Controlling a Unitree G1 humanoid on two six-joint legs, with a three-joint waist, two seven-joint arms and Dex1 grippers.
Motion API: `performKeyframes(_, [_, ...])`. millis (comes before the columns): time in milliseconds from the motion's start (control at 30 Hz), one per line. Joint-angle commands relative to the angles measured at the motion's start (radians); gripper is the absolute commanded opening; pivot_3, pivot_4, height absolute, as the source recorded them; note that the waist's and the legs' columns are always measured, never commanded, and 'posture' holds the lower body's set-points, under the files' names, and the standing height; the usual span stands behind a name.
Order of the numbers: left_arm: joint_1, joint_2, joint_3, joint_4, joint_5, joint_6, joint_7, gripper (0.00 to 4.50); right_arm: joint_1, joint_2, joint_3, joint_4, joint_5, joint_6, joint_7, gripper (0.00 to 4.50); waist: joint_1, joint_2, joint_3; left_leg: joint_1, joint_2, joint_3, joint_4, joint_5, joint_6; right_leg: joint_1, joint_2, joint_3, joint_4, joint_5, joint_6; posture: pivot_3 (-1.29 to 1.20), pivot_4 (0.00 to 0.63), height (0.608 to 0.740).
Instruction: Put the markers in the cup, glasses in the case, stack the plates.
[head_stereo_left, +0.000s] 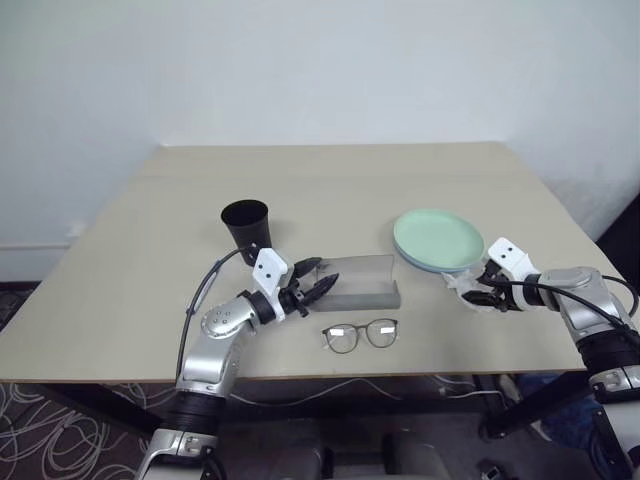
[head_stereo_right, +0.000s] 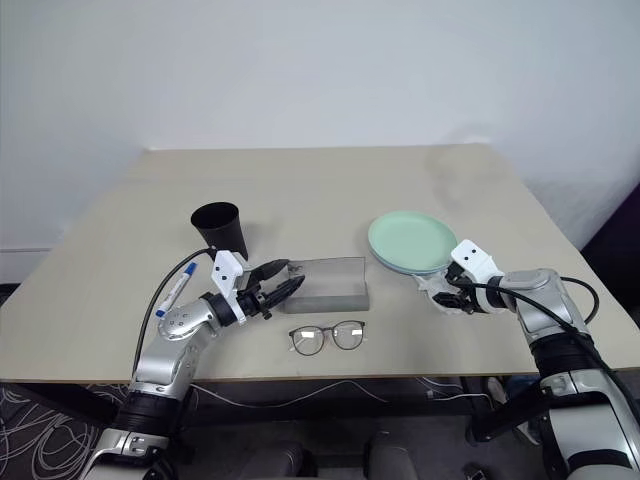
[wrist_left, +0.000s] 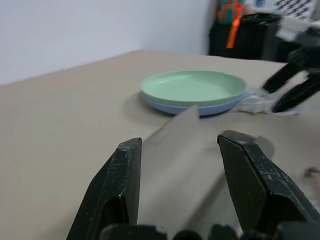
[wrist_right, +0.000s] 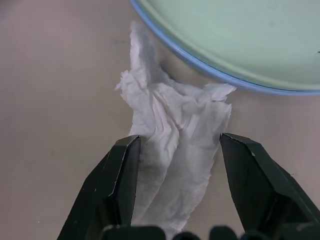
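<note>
A beige table (head_stereo_left: 330, 190) is seen carrying several things, placed here against the grey case (head_stereo_left: 362, 284); the black cup (head_stereo_left: 246, 226) stands left of it; the glasses (head_stereo_left: 361, 334) lie in front; the stacked plates (head_stereo_left: 438, 240) and a crumpled tissue (wrist_right: 172, 150) lie to its right; a blue-capped marker (head_stereo_right: 174, 291) lies far left.

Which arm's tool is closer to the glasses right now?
Left. The left tool hangs open at the grey case, just behind the glasses. The right tool is off by the stacked plates, open over a crumpled tissue.
</note>
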Motion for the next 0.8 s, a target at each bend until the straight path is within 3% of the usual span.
performKeyframes(33, [0.008, 0.021, -0.016, -0.082, -0.044, 0.045, -0.053, 2.51, -0.032, -0.001, -0.010, 0.000, 0.001, -0.010, -0.006, 2.74, 0.000, 0.000, 0.000, 0.000, 0.000, 0.000, 0.000, 0.000, 0.000, 0.000, 0.000, 0.000, 0.000, 0.000, 0.000, 0.00, 0.000, 0.740])
performKeyframes(67, [0.011, 0.024, -0.018, -0.087, -0.044, 0.051, -0.057, 2.51, -0.031, -0.001, -0.011, 0.000, 0.002, -0.010, -0.004, 2.74, 0.000, 0.000, 0.000, 0.000, 0.000, 0.000, 0.000, 0.000, 0.000, 0.000, 0.000, 0.000, 0.000, 0.000, 0.000, 0.00, 0.000, 0.740])
performKeyframes(167, [0.013, 0.023, -0.017, -0.087, -0.035, 0.049, -0.049, 2.51, -0.026, -0.003, -0.013, -0.017, 0.011, -0.002, 0.008, 2.12, 0.000, 0.000, 0.000, 0.000, 0.000, 0.000, 0.000, 0.000, 0.000, 0.000, 0.000, 0.000, 0.000, 0.000, 0.000, 0.00, 0.000, 0.740])
performKeyframes(367, [0.005, 0.020, -0.017, -0.072, -0.023, 0.041, -0.038, 2.51, -0.006, -0.034, -0.022, -0.078, 0.029, -0.002, 0.063, 0.01, 0.000, 0.000, 0.000, 0.000, 0.000, 0.000, 0.001, 0.000, 0.000, 0.000, 0.000, 0.000, 0.000, 0.000, 0.000, 0.00, 0.000, 0.740])
performKeyframes(633, [-0.003, 0.017, -0.019, -0.058, -0.017, 0.034, -0.032, 2.51, 0.028, -0.094, -0.057, -0.227, 0.108, -0.088, 0.200, 0.01, 0.001, 0.000, 0.000, 0.000, 0.000, -0.001, 0.001, 0.000, 0.000, 0.000, 0.000, -0.001, 0.000, 0.000, 0.000, 0.00, 0.000, 0.740])
performKeyframes(800, [-0.009, 0.015, -0.020, -0.047, -0.013, 0.026, -0.031, 2.51, -0.063, -0.063, -0.078, -0.181, 0.093, -0.163, 0.118, 0.01, -0.003, 0.000, 0.000, 0.000, 0.001, 0.001, 0.001, 0.000, 0.000, 0.000, 0.000, 0.000, 0.000, 0.000, 0.000, 0.00, 0.000, 0.740])
